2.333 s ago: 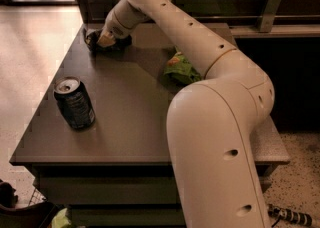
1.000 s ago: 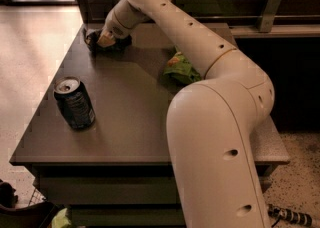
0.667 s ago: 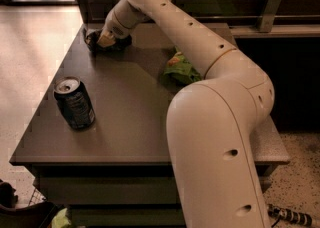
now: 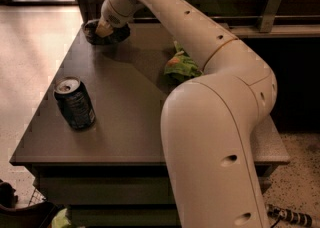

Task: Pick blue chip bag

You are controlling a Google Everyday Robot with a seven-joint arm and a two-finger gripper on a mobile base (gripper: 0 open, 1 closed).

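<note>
The blue chip bag (image 4: pixel 119 34) is a small dark crumpled foil bag at the far left corner of the dark table (image 4: pixel 130 122). My gripper (image 4: pixel 104 30) is on the bag from above, at the end of the white arm reaching across the table. It is shut on the bag and holds it just off the table top. The arm's wrist hides the middle of the bag.
A dark drink can (image 4: pixel 75 103) stands upright near the table's front left edge. A bright green chip bag (image 4: pixel 181 67) lies mid-table on the right, partly behind my arm. A dark counter and wall run behind the table. The floor lies to the left.
My gripper and the blue chip bag have both moved up a little together. The arm's elbow has risen too. The can and the green bag have not moved.
</note>
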